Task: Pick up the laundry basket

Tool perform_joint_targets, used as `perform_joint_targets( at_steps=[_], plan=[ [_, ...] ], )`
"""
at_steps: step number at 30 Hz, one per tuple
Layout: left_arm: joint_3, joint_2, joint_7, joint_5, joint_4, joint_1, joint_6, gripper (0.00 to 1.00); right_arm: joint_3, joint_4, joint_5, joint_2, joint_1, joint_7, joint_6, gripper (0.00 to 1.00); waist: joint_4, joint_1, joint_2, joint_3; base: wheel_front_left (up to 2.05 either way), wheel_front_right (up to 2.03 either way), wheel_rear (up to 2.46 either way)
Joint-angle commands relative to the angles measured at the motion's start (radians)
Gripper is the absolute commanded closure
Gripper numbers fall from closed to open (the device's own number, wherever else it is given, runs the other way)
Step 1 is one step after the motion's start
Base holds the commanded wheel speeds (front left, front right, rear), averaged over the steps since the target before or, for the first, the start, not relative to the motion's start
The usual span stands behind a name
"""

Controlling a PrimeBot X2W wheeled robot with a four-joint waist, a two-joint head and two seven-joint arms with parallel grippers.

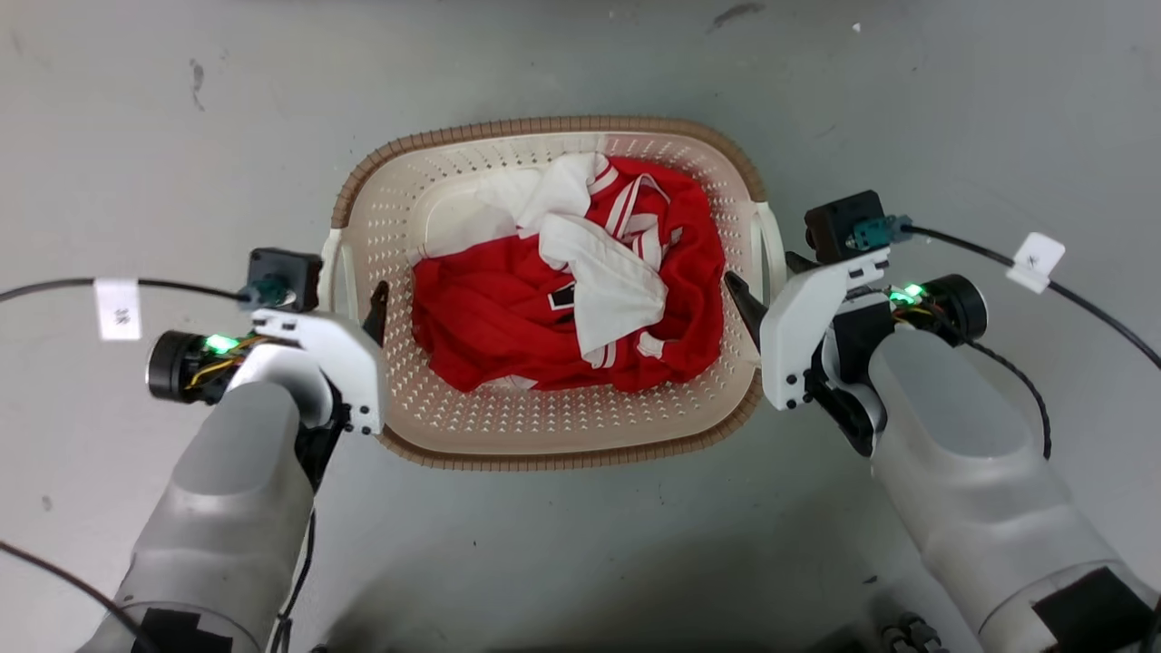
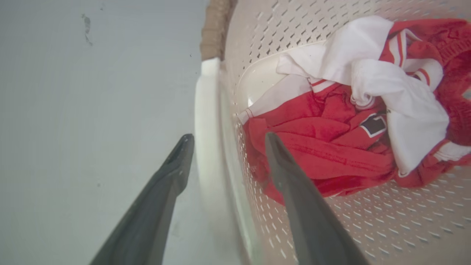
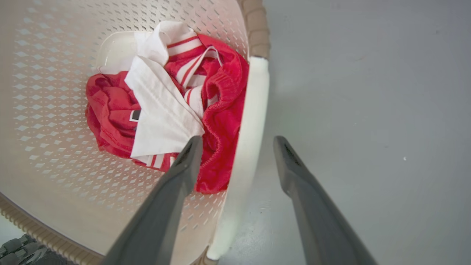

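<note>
The laundry basket (image 1: 544,127) stands on the grey floor, cream with perforated walls and a brown woven-look rim, holding red and white clothes (image 1: 562,308). My left gripper (image 1: 356,292) is open at its left side. In the left wrist view the left gripper (image 2: 229,135) straddles the white left handle (image 2: 206,121), one finger outside and one inside the basket. My right gripper (image 1: 762,269) is open at the right side. In the right wrist view the right gripper (image 3: 238,139) straddles the white right handle (image 3: 254,103) the same way. The inner fingers hang just above the clothes (image 3: 165,106).
Bare grey floor (image 1: 580,544) surrounds the basket on all sides. Black cables with white tags (image 1: 1039,258) run from both wrists. A small dark part of my base shows near the bottom right.
</note>
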Motion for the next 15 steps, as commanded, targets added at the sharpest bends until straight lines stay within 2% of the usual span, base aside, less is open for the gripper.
perform_joint_targets(
  at_steps=[1, 4, 15],
  plan=[
    [-0.017, 0.007, 0.011, -0.014, 0.000, -0.021, 0.001, 0.00, 0.008, 0.012, 0.010, -0.001, -0.024, 0.008, -0.001, 0.00, 0.005, -0.0001, 0.0000, 0.012, 0.00, 0.00, 0.00],
    [-0.116, 0.032, 0.038, -0.038, -0.008, -0.035, 0.001, 0.00, 0.041, 0.043, 0.035, -0.001, -0.056, 0.028, 0.000, 0.00, 0.008, -0.0001, 0.0000, 0.029, 0.00, 0.00, 0.00],
    [-0.329, 0.086, 0.123, -0.232, -0.055, -0.062, 0.001, 0.00, 0.125, 0.115, 0.096, -0.001, -0.123, 0.031, -0.001, 0.00, 0.010, -0.0001, 0.0000, 0.068, 0.00, 0.00, 0.00]
  ],
)
